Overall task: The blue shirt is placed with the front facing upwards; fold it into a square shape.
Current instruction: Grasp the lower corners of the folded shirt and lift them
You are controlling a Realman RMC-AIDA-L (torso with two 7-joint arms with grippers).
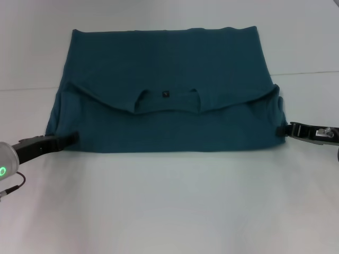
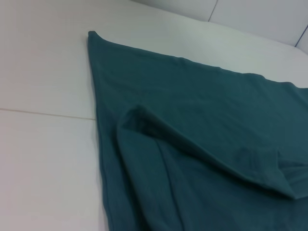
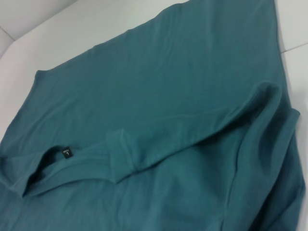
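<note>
The blue shirt [image 1: 169, 63] lies flat on the white table [image 1: 169, 206], print hidden. Its shoulder part is folded over toward the near side, so the collar [image 1: 167, 106] and small dark neck label [image 1: 164, 94] sit mid-cloth. My left gripper [image 1: 71, 138] lies low on the table, its tip at the shirt's near left edge. My right gripper [image 1: 283, 128] lies at the shirt's right edge, its tip touching the cloth. The left wrist view shows the folded flap's rounded edge [image 2: 139, 118]. In the right wrist view the neck label [image 3: 67, 153] sits inside the collar [image 3: 115, 149].
A seam in the table surface [image 1: 307, 72] runs left to right behind the shirt's middle. Bare white table stretches between the shirt's near edge and me.
</note>
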